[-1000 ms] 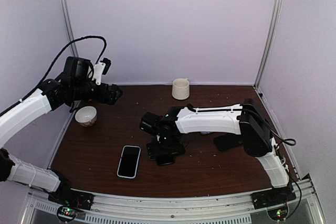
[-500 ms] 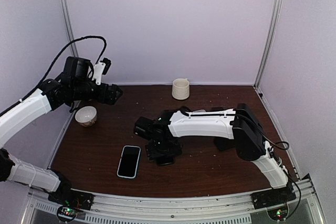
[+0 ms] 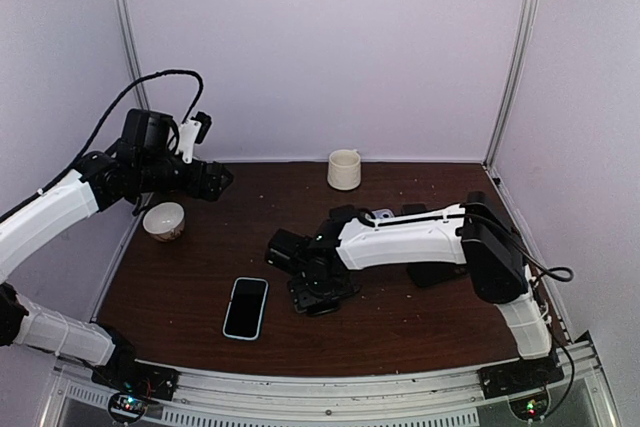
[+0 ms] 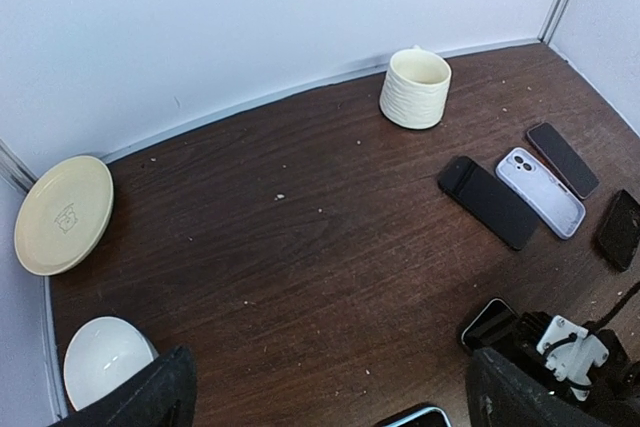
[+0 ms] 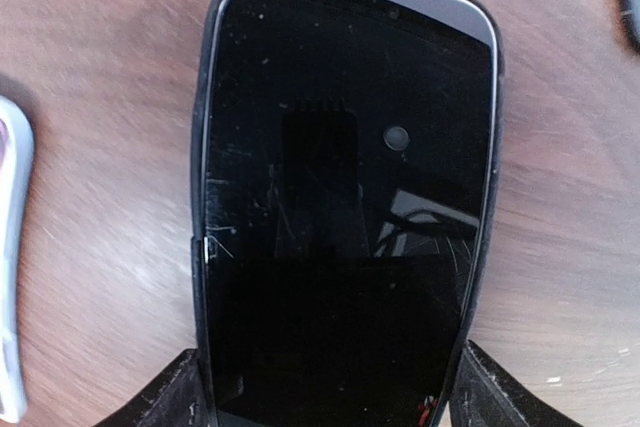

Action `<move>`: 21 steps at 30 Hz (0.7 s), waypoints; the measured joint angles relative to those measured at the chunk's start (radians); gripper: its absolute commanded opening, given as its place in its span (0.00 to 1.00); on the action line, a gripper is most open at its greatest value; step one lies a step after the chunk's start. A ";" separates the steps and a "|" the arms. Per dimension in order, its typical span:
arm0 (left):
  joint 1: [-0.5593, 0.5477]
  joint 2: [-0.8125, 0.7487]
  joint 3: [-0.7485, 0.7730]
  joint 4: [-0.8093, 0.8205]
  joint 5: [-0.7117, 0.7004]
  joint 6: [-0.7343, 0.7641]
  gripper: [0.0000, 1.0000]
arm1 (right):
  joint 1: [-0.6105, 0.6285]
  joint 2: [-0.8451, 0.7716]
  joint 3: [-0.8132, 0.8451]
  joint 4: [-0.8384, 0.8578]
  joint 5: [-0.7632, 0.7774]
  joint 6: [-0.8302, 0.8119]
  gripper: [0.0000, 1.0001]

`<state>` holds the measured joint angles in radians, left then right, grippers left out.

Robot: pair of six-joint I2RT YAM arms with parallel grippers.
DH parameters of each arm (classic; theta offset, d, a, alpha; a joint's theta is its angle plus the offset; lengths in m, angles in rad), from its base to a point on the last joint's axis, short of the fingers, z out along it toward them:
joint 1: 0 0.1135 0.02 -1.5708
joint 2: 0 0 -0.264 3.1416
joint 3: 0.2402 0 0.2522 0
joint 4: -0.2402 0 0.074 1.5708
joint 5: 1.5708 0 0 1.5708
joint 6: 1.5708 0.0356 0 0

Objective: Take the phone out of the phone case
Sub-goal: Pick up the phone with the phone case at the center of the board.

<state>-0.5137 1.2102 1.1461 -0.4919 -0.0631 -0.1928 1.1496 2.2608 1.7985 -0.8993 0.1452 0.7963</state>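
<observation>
Dark wooden table (image 3: pixel 180 287), lavender walls. Phone (image 5: pixel 345 197) lies screen up inside its black phone case (image 5: pixel 197 147) near the table centre. Right gripper (image 5: pixel 330 397) sits low over it, with 2 fingers flanking the case's long edges, right against them. They clamp it. Left gripper (image 4: pixel 330 387) hangs at 10 o'clock from the phone, jaws spread wide, holding nothing. 1 light-cased phone (image 3: pixel 246 307) lies at 9 o'clock, and 1 cream mug (image 3: pixel 344 169) stands at 12 o'clock.
</observation>
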 measured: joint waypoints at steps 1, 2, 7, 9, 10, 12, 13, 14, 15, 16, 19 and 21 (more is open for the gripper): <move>0.000 0.000 -0.002 0.000 0.001 0.000 0.97 | 0.000 -0.019 -0.031 0.014 0.011 -0.020 0.75; 0.000 0.000 -0.004 0.000 0.002 0.000 0.97 | -0.001 -0.037 -0.062 0.028 0.022 -0.038 0.75; 0.002 0.002 -0.007 -0.001 0.026 0.000 0.97 | -0.003 -0.141 -0.177 0.067 0.090 -0.152 0.73; 0.003 0.004 -0.007 -0.001 0.058 -0.001 0.96 | -0.003 -0.188 -0.211 0.099 0.114 -0.195 0.72; 0.003 0.007 -0.007 -0.001 0.077 -0.003 0.95 | -0.003 -0.216 -0.229 0.116 0.129 -0.218 0.71; 0.003 0.018 -0.007 0.000 0.121 -0.009 0.92 | -0.003 -0.278 -0.271 0.164 0.156 -0.266 0.70; 0.003 0.026 -0.007 0.002 0.151 -0.015 0.91 | -0.003 -0.305 -0.289 0.185 0.171 -0.285 0.70; 0.003 0.037 -0.007 0.003 0.180 -0.019 0.89 | -0.003 -0.327 -0.302 0.203 0.184 -0.301 0.70; 0.003 0.049 -0.006 0.003 0.206 -0.026 0.88 | -0.003 -0.352 -0.316 0.225 0.200 -0.325 0.70; 0.003 0.061 -0.005 0.003 0.230 -0.031 0.87 | -0.003 -0.367 -0.323 0.238 0.210 -0.340 0.70; 0.002 0.095 0.000 0.002 0.307 -0.045 0.86 | -0.003 -0.393 -0.333 0.281 0.238 -0.383 0.69; 0.003 0.111 0.006 0.003 0.362 -0.056 0.85 | -0.003 -0.400 -0.347 0.311 0.247 -0.408 0.69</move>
<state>-0.5110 1.3212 1.1526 -0.4892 0.2989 -0.2489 1.1465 1.8606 1.4513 -0.5880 0.3923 0.3885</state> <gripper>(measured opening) 0.864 0.783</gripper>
